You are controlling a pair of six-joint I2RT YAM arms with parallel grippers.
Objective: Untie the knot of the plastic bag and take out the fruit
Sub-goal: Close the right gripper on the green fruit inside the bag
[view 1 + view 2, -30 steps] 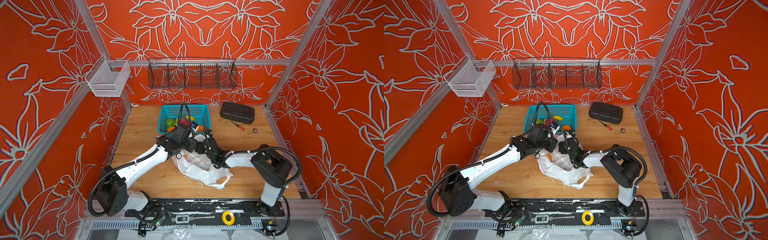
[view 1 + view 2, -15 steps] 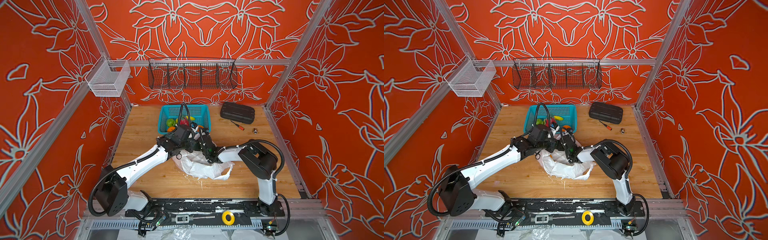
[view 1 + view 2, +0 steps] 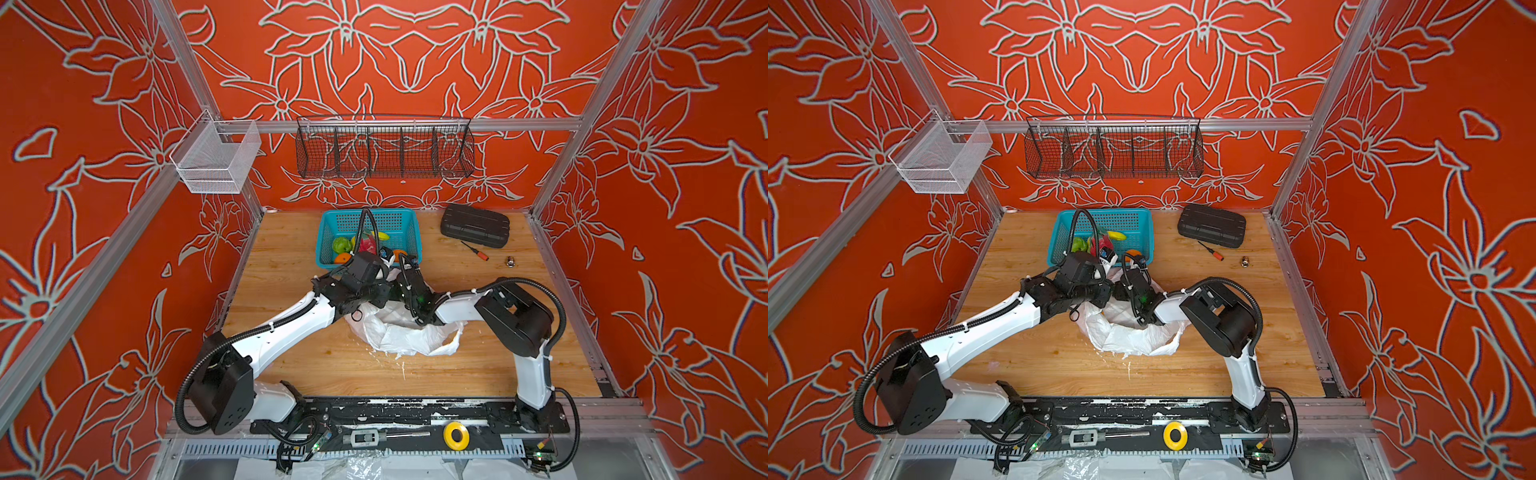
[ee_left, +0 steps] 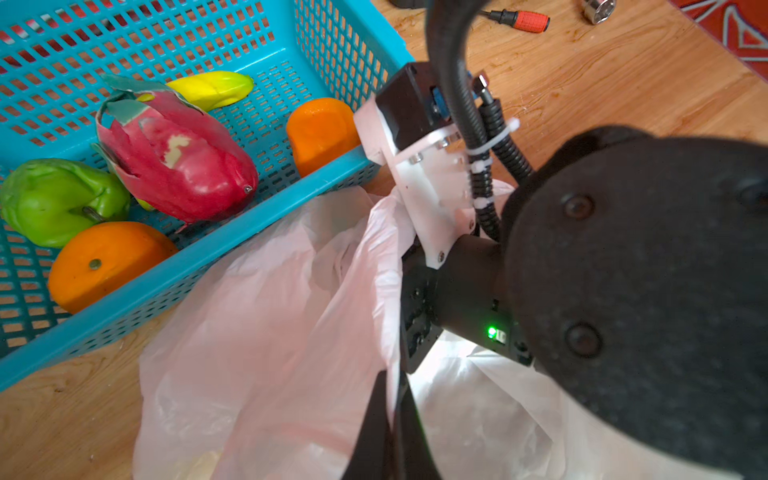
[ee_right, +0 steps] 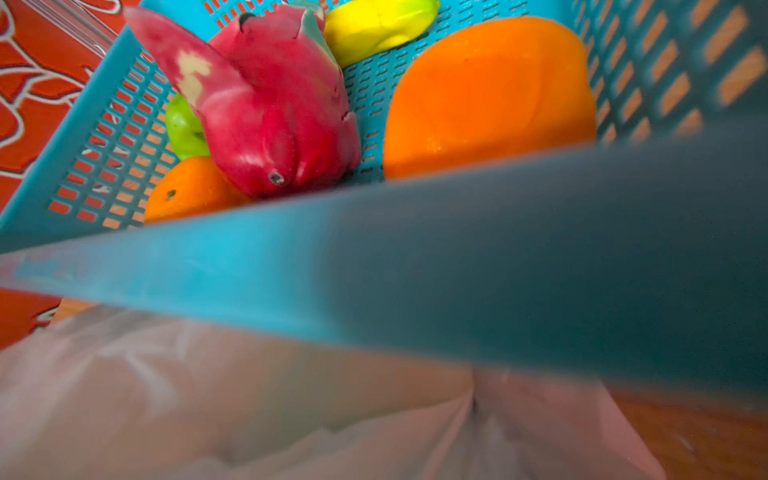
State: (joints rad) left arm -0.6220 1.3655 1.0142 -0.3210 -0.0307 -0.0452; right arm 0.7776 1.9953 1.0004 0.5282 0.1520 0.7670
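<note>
Bag: soft, slippery, tearable; we would pinch its rim.
Left hand clamps its film; right hand, we cannot tell.

No text, label or number is legible — anywhere.

The plastic bag is thin, translucent white film, creased and softly shiny, and the bench is pale wood with visible grain and a matt, lightly scuffed face. The basket is smooth teal perforated plastic; in it the dragon fruit looks glossy, its red skin worn to pale patches, while the oranges and the green fruit look smooth and waxy. The black case is matt ribbed plastic, and the wire basket on the wall is thin dark metal.
</note>
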